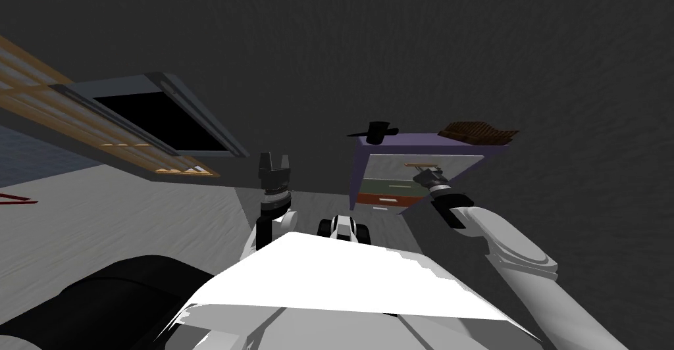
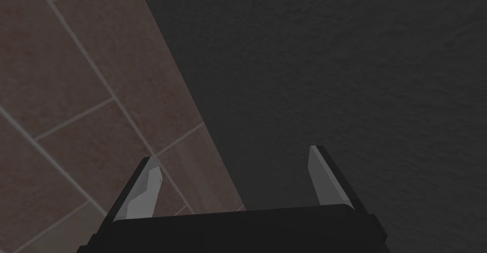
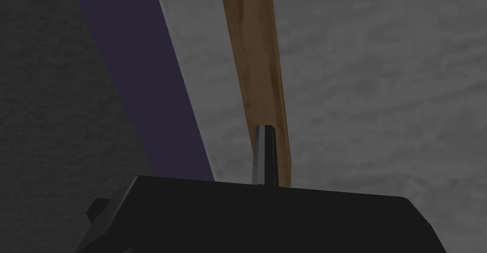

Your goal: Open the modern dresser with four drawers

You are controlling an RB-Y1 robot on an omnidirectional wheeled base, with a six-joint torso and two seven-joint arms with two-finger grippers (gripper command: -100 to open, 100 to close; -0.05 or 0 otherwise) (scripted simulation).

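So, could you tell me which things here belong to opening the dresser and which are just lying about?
Job: dresser, its grey top drawer, the drawer's brown handle, right gripper at that handle.
Lying about: black object and brown object on the dresser's top; left gripper, open, raised aside.

Head cam down onto dresser [image 1: 395,143]; R wrist cam close on its handle [image 3: 252,50].

The dresser [image 1: 388,188] stands ahead to our right, against the wall. On its top, a small object [image 1: 375,131] sits left and a slatted one [image 1: 477,132] right. Our right end effector [image 1: 422,174] is at the top drawer's handle [image 3: 254,64]. Our left end effector [image 1: 274,158] is well to the dresser's left.
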